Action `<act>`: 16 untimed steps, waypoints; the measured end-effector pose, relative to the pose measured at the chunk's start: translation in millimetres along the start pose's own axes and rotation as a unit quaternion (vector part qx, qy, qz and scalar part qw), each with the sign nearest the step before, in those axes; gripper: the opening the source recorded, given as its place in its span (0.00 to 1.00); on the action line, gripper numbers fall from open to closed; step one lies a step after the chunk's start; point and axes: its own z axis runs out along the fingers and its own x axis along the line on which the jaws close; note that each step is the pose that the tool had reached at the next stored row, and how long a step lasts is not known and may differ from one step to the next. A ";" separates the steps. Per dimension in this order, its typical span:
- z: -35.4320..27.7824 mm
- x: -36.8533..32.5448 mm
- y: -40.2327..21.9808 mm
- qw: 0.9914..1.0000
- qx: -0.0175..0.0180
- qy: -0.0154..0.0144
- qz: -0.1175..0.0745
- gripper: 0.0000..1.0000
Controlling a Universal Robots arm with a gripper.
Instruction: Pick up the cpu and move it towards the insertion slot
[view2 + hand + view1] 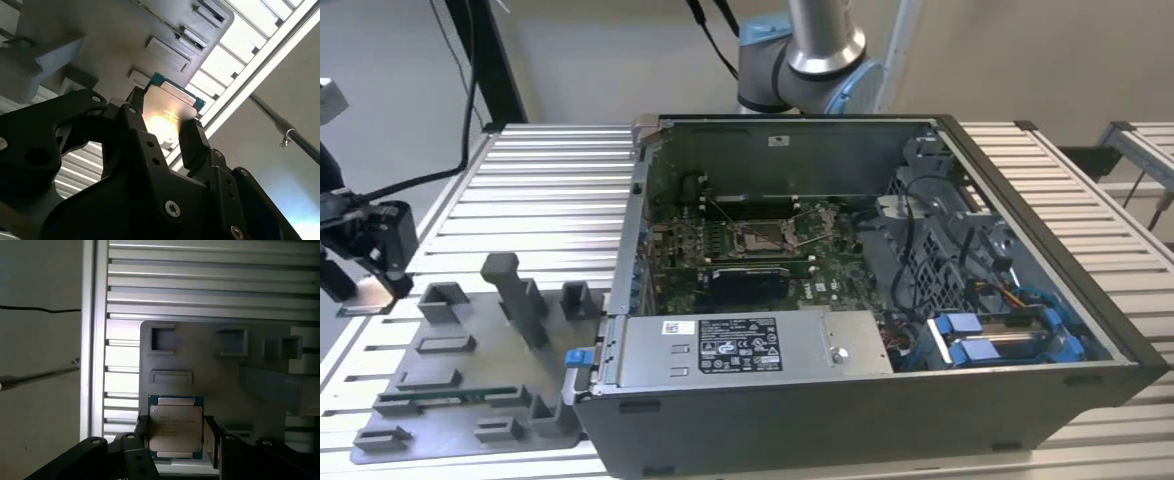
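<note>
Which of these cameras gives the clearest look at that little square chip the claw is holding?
The first wrist view: the cpu faces the camera squarely, its silvery top plain, clamped in the gripper. The second wrist view catches it slanted, under glare. In the exterior view it is too small to tell.

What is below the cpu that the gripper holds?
In the first wrist view the cpu, clamped in the gripper, hangs over the grey tray on the slatted table. The tray part directly behind it is covered.

Black tool (pixel 162 120), clamped on cpu (pixel 176 425)
</note>
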 end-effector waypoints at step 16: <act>-54.1 0.1 0.9 1.000 0.000 0.000 0.000 0.00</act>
